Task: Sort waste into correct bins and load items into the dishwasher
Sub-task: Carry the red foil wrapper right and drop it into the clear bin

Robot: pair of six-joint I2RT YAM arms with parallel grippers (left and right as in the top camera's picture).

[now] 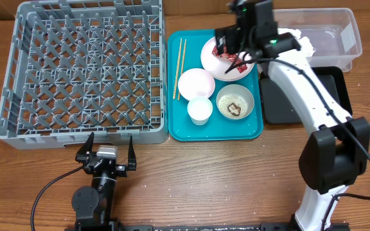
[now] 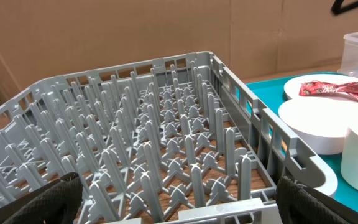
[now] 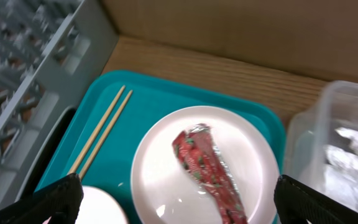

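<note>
My right gripper (image 1: 231, 52) hangs open over the pale pink plate (image 1: 209, 58), with nothing between its jaws. In the right wrist view a red wrapper (image 3: 207, 167) lies on that plate (image 3: 160, 180), between the two dark fingertips (image 3: 48, 202). Crumpled white tissue (image 3: 353, 144) sits inside the clear tub (image 1: 329, 32). Chopsticks (image 1: 179, 67), a white bowl (image 1: 196, 83), a cup (image 1: 200, 110) and a bowl holding brown scraps (image 1: 235, 102) rest on the teal tray (image 1: 178, 125). The grey dish rack (image 1: 85, 67) stands at the left, and my left gripper (image 1: 106, 151) is open at its near wall.
A shallow black tray (image 1: 313, 96) lies right of the teal tray, partly under my right arm. Cardboard walls close off the back. Bare wood tabletop (image 1: 223, 179) runs along the front.
</note>
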